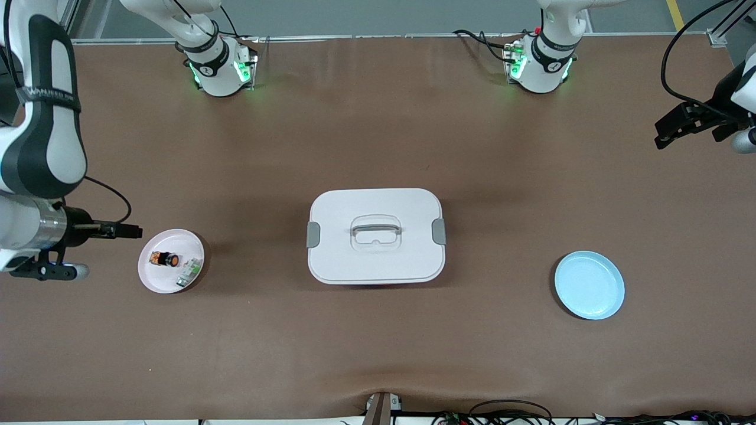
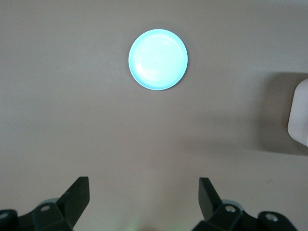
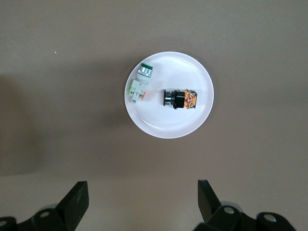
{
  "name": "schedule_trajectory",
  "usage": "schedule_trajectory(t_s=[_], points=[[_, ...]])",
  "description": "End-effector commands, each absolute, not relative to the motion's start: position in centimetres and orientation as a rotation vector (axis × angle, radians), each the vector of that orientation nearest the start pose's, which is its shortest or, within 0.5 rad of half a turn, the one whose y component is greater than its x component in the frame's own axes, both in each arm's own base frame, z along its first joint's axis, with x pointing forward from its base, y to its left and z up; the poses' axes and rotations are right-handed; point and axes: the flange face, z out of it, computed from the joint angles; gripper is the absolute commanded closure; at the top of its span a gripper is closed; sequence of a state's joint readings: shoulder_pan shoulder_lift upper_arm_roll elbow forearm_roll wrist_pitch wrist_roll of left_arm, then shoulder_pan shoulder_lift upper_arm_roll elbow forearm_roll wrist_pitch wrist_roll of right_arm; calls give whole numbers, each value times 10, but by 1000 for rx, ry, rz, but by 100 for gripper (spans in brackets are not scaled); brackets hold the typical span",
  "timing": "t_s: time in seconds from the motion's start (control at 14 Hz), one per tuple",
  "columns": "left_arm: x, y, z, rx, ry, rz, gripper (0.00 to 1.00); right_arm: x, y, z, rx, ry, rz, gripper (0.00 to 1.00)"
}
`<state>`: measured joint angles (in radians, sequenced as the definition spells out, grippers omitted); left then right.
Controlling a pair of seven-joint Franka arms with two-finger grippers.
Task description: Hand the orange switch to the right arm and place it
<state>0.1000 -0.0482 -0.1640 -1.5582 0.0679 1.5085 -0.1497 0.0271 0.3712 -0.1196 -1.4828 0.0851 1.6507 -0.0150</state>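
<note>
The orange switch [image 1: 164, 258] lies on its side on a small pink-white plate [image 1: 155, 278] toward the right arm's end of the table. It also shows in the right wrist view [image 3: 180, 98], black with an orange-marked end, on that plate [image 3: 168, 126]. My right gripper [image 1: 114, 230] hangs high over the table beside this plate, open and empty [image 3: 143, 192]. My left gripper [image 1: 745, 140] waits high over the left arm's end of the table, open and empty [image 2: 143, 192].
A small white-and-green part [image 1: 188, 270] lies beside the switch on the same plate [image 3: 138, 85]. A white lidded box with a handle [image 1: 376, 236] stands mid-table. A light blue plate [image 1: 589, 285] lies toward the left arm's end [image 2: 158, 59].
</note>
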Motion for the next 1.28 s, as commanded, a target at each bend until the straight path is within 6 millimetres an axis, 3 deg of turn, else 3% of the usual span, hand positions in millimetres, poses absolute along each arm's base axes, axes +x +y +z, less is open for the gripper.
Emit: schedule_trajectory(t_s=[0.0, 0.36, 0.5, 0.93, 1.21], points=[[534, -31, 656, -3086, -100, -12, 0, 610, -49, 472, -3082, 175, 198, 0], [529, -36, 658, -3119, -5, 6, 0, 544, -50, 522, -3126, 144, -48, 0], [526, -41, 660, -3119, 7, -1, 0, 530, -51, 542, -3130, 139, -105, 0], [521, -47, 665, -3133, 24, -11, 0, 539, -55, 591, -3127, 148, -249, 0], [522, -45, 666, -3156, 18, -6, 0, 566, -56, 621, -3140, 142, -219, 0]])
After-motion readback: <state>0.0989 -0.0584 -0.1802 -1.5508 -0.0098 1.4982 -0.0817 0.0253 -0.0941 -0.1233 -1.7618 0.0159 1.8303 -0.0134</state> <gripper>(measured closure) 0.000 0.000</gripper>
